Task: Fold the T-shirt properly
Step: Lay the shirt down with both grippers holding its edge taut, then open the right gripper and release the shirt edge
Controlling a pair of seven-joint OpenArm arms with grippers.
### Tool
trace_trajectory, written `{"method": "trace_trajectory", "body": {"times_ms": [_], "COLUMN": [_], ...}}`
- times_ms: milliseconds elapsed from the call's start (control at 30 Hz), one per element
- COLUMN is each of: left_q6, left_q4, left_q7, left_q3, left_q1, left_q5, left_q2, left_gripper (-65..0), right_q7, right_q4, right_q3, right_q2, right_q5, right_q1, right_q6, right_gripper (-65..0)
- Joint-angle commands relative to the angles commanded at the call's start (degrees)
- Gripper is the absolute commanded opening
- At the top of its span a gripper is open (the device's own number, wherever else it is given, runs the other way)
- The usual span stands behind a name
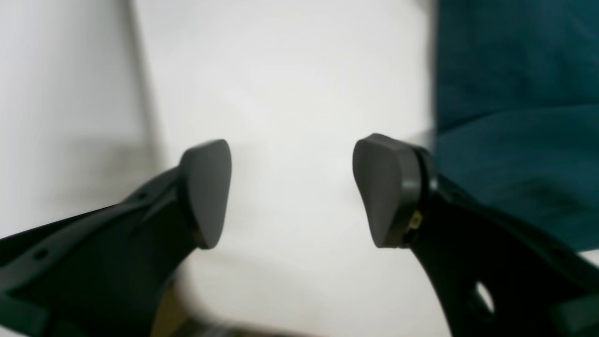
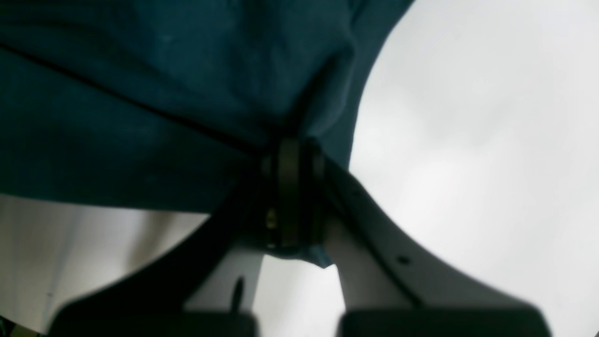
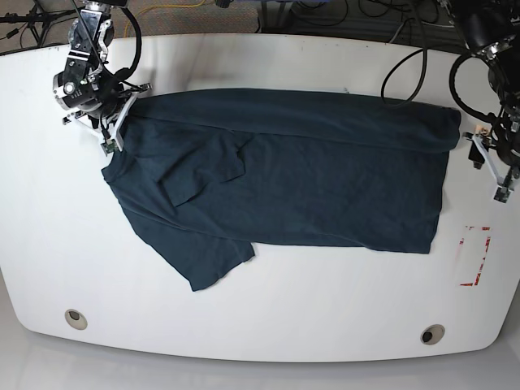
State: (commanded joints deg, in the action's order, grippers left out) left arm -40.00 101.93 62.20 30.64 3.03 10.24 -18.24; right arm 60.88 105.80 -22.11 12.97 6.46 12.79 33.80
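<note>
Dark navy T-shirt (image 3: 301, 175) spread across the middle of the white tabletop (image 3: 260, 317) in the base view, upper edge folded over into a long band running from upper left to upper right, one short sleeve (image 3: 215, 260) sticking out toward the lower left, another sleeve fold (image 3: 203, 171) lying on the body left of centre. Right hand (image 3: 110, 138) at the upper left of the base view, clenched on the left end of the T-shirt (image 2: 140, 93); in the right wrist view, fabric bunched and pinched between closed pads at frame centre, a small scrap poking out below them, bare tabletop (image 2: 468, 140) filling the right side. Left hand (image 3: 497, 175) at the right edge of the base view, just beside the right end of the folded band, apart from the cloth. In the left wrist view, left hand (image 1: 292, 192) released, dark pads (image 1: 208, 192) well apart with only blurred white tabletop (image 1: 290, 93) between them, T-shirt (image 1: 514, 117) along the right side of the frame. Small red-outlined marking (image 3: 474, 256) on the tabletop at the lower right, two round holes (image 3: 75, 318) near the bottom edge, cables (image 3: 406, 65) along the top
</note>
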Motion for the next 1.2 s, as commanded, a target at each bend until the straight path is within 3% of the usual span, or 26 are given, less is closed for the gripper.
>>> {"method": "trace_trajectory", "body": {"times_ms": [200, 333, 400, 567, 700, 800, 967, 1200], "left_q6": [0.0, 0.0, 0.0, 0.0, 0.0, 0.0, 0.0, 0.0], "left_q4": [3.1, 2.4, 1.3, -3.1, -7.1, -9.6, -11.3, -11.0], "left_q7": [0.0, -0.3, -0.4, -1.4, -6.1, -8.4, -8.4, -8.4], "left_q3": [0.0, 0.0, -0.1, -0.3, -0.3, -0.1, -0.1, -0.1], "left_q1": [2.7, 2.9, 2.9, 2.8, 2.8, 2.8, 2.8, 4.3], "left_q5": [1.1, 0.8, 0.7, -2.0, -5.1, -7.1, -7.8, -7.8], "left_q2": [6.2, 8.5, 8.8, 8.9, 8.4, 7.7, 6.6, 6.4], "left_gripper": [-22.9, -22.9, -22.9, -23.1, -23.1, -23.1, -23.1, -23.1], "right_q7": [0.3, 0.3, 0.3, 0.3, 0.3, 0.3, 0.3, 0.3], "right_q4": [1.3, 2.1, 2.3, 2.3, 2.1, 2.1, 2.3, 3.0], "right_q3": [0.0, 0.0, -0.1, -0.4, -0.5, -0.5, -1.1, -7.0], "right_q2": [-0.1, -0.2, -0.3, -0.3, -0.2, -0.2, 0.1, 0.3], "right_q5": [0.0, 0.0, 0.0, -0.1, -0.1, -0.1, -0.1, -0.1], "right_q1": [-0.4, -0.3, -0.2, 0.0, 0.5, 1.4, 1.8, 1.4], "right_q6": [-0.18, -0.26, -0.35, -0.35, -0.35, -0.44, -0.44, -0.35], "right_gripper": [-64.8, -63.1, -59.0, -40.6, -29.6, -28.5, -28.5, -28.5]}}
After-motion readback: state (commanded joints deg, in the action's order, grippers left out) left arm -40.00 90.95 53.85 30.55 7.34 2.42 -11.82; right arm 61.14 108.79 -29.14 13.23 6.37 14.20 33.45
